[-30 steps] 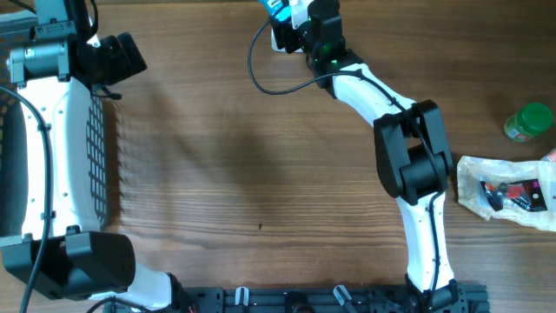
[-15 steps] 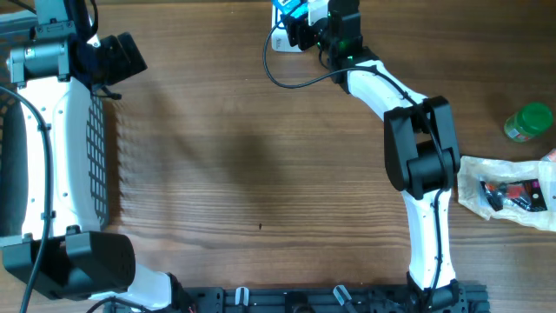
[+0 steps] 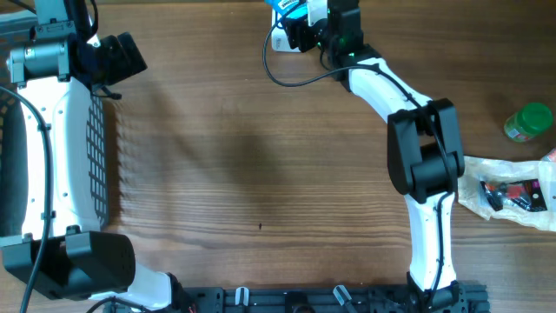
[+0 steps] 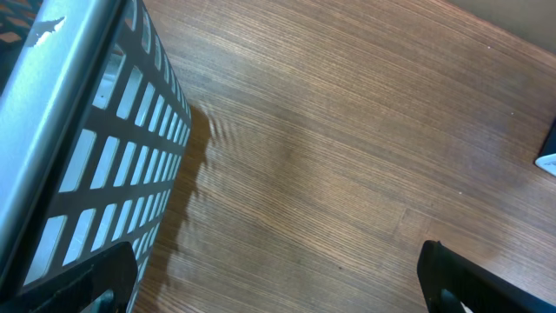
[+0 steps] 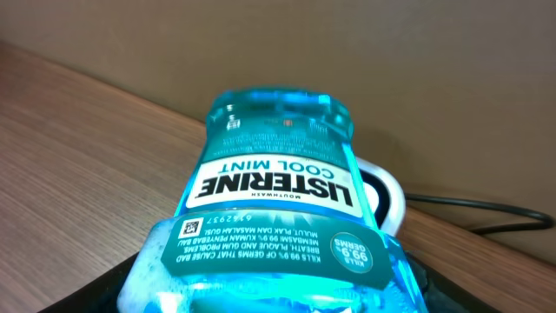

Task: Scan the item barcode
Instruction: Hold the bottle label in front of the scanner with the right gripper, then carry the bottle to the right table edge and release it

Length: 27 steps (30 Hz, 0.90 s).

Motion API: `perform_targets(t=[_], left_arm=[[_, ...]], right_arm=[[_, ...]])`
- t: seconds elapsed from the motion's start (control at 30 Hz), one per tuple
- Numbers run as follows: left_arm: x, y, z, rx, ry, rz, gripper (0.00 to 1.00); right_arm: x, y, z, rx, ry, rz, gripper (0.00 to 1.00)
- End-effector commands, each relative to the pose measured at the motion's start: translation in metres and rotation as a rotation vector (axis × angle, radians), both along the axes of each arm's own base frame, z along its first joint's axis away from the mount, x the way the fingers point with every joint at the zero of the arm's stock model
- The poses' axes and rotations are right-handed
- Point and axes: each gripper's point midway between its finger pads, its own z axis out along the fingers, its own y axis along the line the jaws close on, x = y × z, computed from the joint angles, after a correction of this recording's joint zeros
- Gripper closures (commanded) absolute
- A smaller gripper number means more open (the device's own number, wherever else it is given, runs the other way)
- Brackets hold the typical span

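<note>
Nearest, at the right of the worktop (image 3: 261,174), a clear packet (image 3: 508,191), a green-lidded jar (image 3: 528,122) beyond it. Further on, the left jaws stand wide open, empty, beside the plastic basket (image 4: 104,156). At the far edge the right jaws grip the mouthwash bottle (image 5: 278,200) — close by a white corded device (image 3: 280,42).

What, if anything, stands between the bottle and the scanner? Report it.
Nothing visible does. The right end effector holds the bottle just in front of the white scanner, with no other thing between them. Whether they touch cannot be told.
</note>
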Motion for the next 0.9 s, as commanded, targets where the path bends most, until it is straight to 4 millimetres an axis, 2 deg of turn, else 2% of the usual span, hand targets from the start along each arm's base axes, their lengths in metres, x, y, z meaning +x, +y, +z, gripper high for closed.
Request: perform_targets(t=[0.0,0.13,0.17,0.3,0.33,0.5,0.57,0.63,0.87], left_arm=[[-0.001,0.003,-0.005,0.002,0.013,0.009,0.0],[-0.001,0.003,-0.005,0.002,0.014,0.009,0.0],[-0.001,0.003,-0.005,0.002,0.013,0.009,0.0],[-0.001,0.003,-0.005,0.002,0.013,0.009,0.0],[-0.001,0.003,-0.005,0.002,0.014,0.009,0.0],[-0.001,0.003,-0.005,0.002,0.014,0.009,0.0],[-0.001,0.003,-0.005,0.002,0.013,0.009,0.0],[-0.001,0.003,-0.005,0.002,0.013,0.01,0.0],[-0.001,0.003,-0.005,0.002,0.013,0.009,0.0]], right_arm=[[-0.009,-0.012,0.114,0.037,-0.15,-0.062,0.4],[-0.026,-0.03,0.16,0.022,-0.169,-0.13,0.4],[-0.032,-0.037,0.175,0.015,-0.174,-0.159,0.4],[-0.063,-0.06,0.213,-0.014,-0.154,-0.227,0.4],[-0.069,-0.065,0.218,-0.022,-0.146,-0.244,0.4],[-0.106,-0.129,0.236,-0.026,-0.042,-0.499,0.4],[-0.12,-0.157,0.236,-0.017,0.004,-0.611,0.39],[-0.133,-0.18,0.227,-0.005,0.073,-0.701,0.4],[-0.182,-0.261,0.154,0.083,0.432,-1.038,0.43]])
